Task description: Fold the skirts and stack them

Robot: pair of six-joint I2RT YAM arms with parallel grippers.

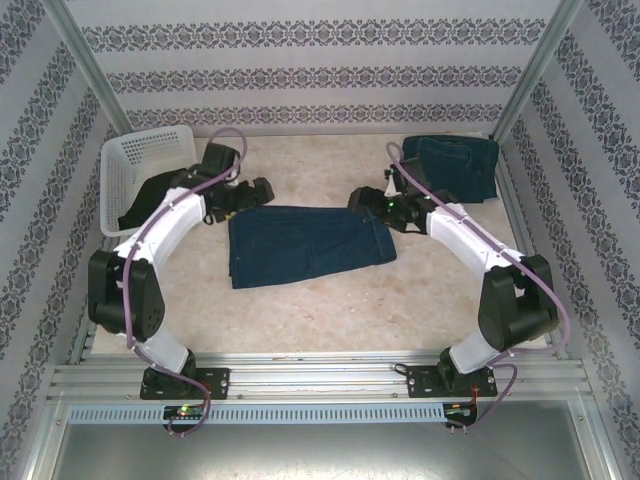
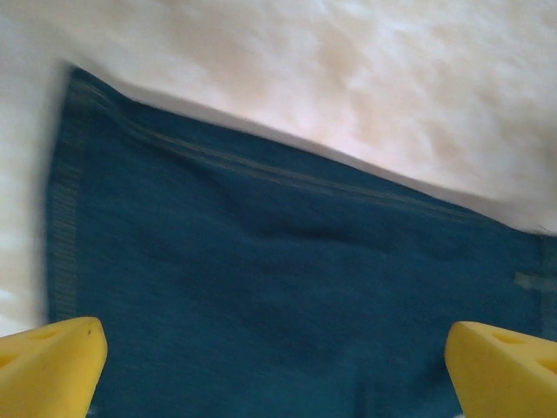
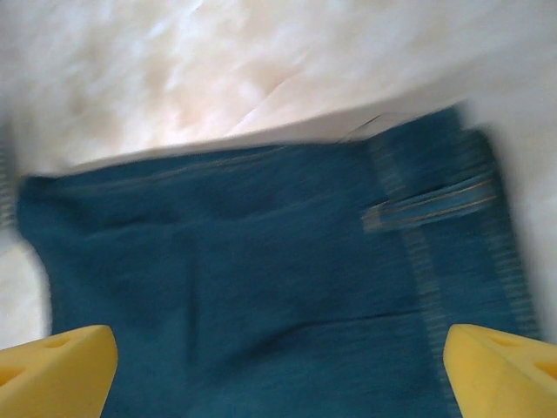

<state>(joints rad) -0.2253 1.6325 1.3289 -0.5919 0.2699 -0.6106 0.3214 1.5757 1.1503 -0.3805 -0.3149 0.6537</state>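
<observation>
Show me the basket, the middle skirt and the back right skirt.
basket (image 1: pixel 150 150), top view, bare mesh by its far rim
middle skirt (image 1: pixel 310 245), top view, centre of the cloth
back right skirt (image 1: pixel 455 168), top view, centre of the cloth

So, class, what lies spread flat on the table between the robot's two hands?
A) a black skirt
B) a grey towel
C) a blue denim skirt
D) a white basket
C: the blue denim skirt lies flat between the left hand and the right hand, both open.
</observation>
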